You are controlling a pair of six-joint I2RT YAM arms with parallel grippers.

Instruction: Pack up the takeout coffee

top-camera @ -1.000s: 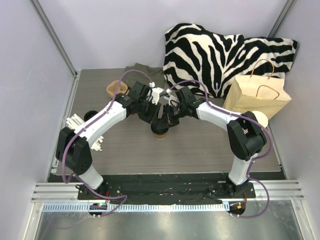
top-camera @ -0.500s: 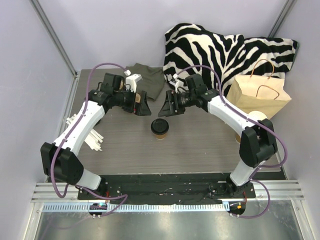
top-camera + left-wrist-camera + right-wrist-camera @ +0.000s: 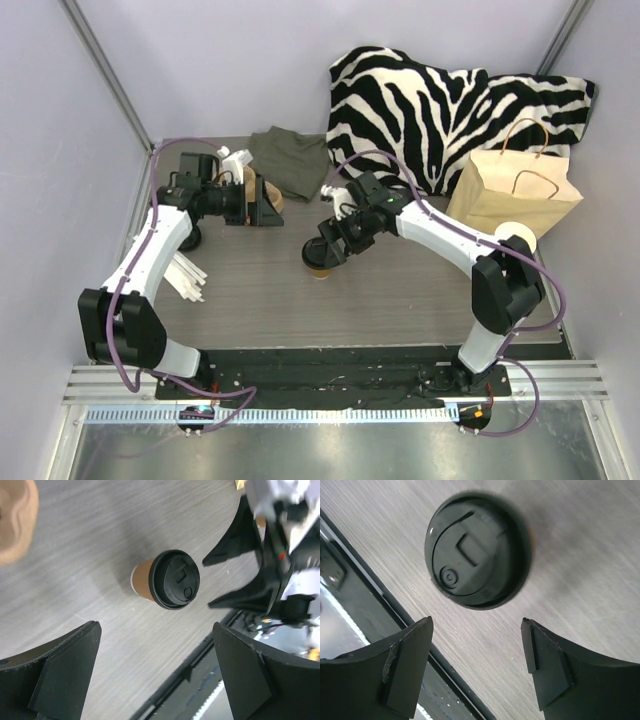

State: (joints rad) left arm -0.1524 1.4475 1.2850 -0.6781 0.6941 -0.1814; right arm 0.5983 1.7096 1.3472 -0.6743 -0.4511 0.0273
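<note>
The right gripper (image 3: 476, 625) is spread wide with nothing between its fingers (image 3: 405, 665). It hangs low, just beside the takeout coffee (image 3: 320, 257), and its tips stop short of the cup without touching it. In its wrist view, the round black lid (image 3: 475, 555) sits just past the gap, with its sip tab and small vent ring plain to see. The left gripper (image 3: 156, 630) is also open and holds nothing. It is well apart from the cup at the far left of the table, pointing toward it. From its wrist view, the brown paper cup stands upright, capped, alone near the middle of the surface.

The table (image 3: 400, 290) is grey wood grain, matte, with fine streaks running across it. A tan rounded thing (image 3: 15, 520) sits close by the left gripper; I cannot tell what it is. A scatter of white sticks (image 3: 185, 275) lies at the left edge beside that arm. An olive cloth (image 3: 290, 160) is crumpled at the back, and a zebra-print cloth (image 3: 450, 110) is heaped in the far right corner. In front of it a kraft paper bag (image 3: 515, 195) with twisted handles stands upright. Pale, plain walls (image 3: 60, 150) close in the table on three sides. A metal rail (image 3: 330, 385) runs along the near edge where both arms are bolted.
</note>
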